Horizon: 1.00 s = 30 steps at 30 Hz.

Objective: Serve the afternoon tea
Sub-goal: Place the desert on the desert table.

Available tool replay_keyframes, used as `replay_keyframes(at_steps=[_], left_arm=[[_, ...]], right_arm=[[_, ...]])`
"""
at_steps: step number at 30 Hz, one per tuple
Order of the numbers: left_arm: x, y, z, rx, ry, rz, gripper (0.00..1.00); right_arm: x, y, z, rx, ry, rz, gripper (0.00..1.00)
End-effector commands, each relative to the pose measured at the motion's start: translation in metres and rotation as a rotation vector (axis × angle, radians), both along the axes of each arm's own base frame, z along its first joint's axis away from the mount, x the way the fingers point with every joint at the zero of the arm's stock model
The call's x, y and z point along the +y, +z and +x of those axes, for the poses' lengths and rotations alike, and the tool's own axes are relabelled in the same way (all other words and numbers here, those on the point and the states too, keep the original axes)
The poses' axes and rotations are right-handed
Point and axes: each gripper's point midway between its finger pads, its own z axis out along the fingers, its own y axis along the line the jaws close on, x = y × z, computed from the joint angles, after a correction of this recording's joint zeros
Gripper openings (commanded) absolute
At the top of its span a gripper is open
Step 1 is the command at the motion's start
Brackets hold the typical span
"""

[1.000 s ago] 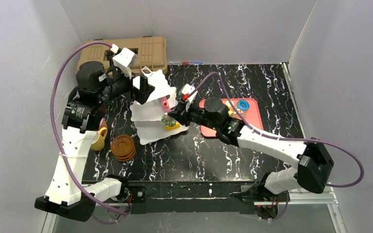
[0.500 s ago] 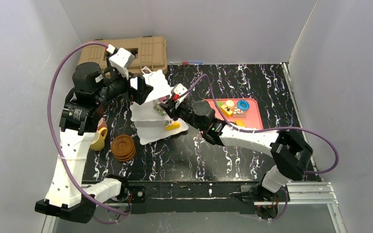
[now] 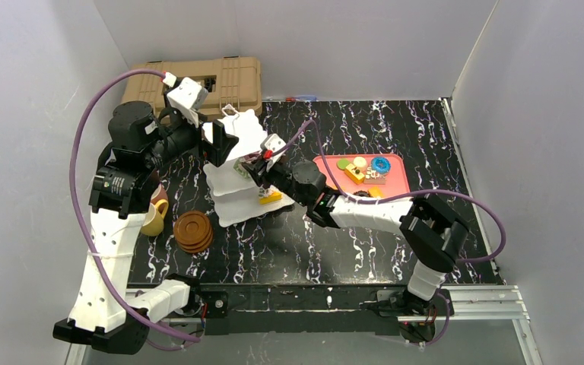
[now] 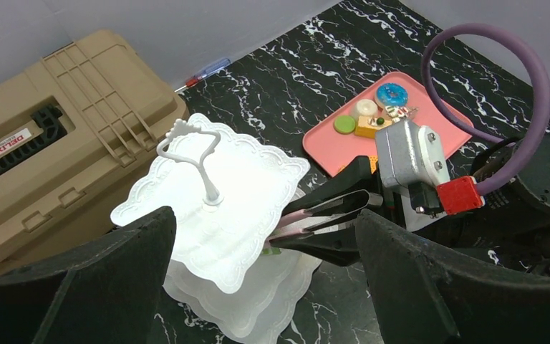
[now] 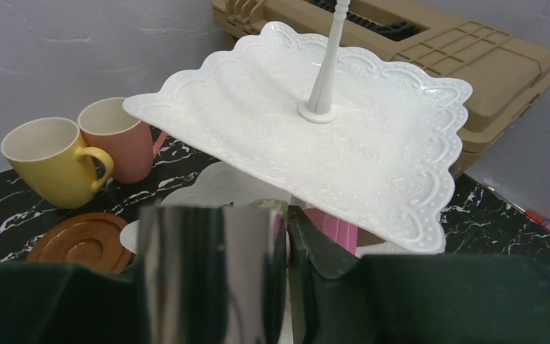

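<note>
— Where did the white tiered stand [image 3: 234, 182] sit?
— Toward the far-left corner of the black marbled desk [image 3: 395, 122], with scalloped, embossed square plates under a wire loop.
— And the jaws?
— The left gripper [image 3: 219, 139] hung spread wide above it, empty. The right gripper [image 5: 286, 215] had its smooth metal fingers under the top plate [image 5: 258, 129], near a pink pastry [image 5: 333, 229]; I couldn't tell if it was grasping.

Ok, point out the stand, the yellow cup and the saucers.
stand [image 4: 247, 183], left wrist view, top plate.
yellow cup [image 5: 51, 178], right wrist view, outer wall.
saucers [image 3: 192, 227], top view, top of the stack.
</note>
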Motion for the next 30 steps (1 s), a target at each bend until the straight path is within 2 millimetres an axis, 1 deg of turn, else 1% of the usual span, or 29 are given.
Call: replay_keyframes(at_steps=[1,3,9,14,22,25,27,28,30], left_arm=[[0.0,0.003,-0.006,-0.012,-0.017,-0.008,0.94],[0.0,0.003,-0.007,-0.014,-0.017,-0.011,0.94],[-0.001,0.005,-0.007,-0.016,-0.02,-0.017,0.94],[-0.001,0.004,-0.008,-0.016,-0.022,-0.019,0.94],[-0.002,0.005,-0.008,-0.021,-0.025,-0.019,0.94],[-0.002,0.006,-0.009,-0.023,-0.026,-0.021,0.94],[-0.002,0.006,-0.009,-0.024,-0.028,-0.022,0.94],[-0.002,0.007,-0.009,-0.025,-0.028,-0.022,0.94],[-0.002,0.009,-0.009,-0.03,-0.028,-0.022,0.94]], right_arm=[[0.003,0.037,0.003,-0.063,-0.022,0.11,0.42],[0.003,0.038,0.002,-0.064,-0.021,0.112,0.47],[0.002,0.046,-0.004,-0.071,-0.018,0.123,0.58],[-0.003,0.059,-0.008,-0.082,-0.016,0.145,0.59],[-0.025,0.082,-0.018,-0.093,-0.03,0.176,0.59],[-0.037,0.083,-0.021,-0.086,-0.045,0.168,0.59],[-0.046,0.08,-0.023,-0.078,-0.058,0.153,0.59],[-0.052,0.08,-0.024,-0.075,-0.069,0.149,0.59],[-0.066,0.071,-0.024,-0.057,-0.096,0.123,0.59]])
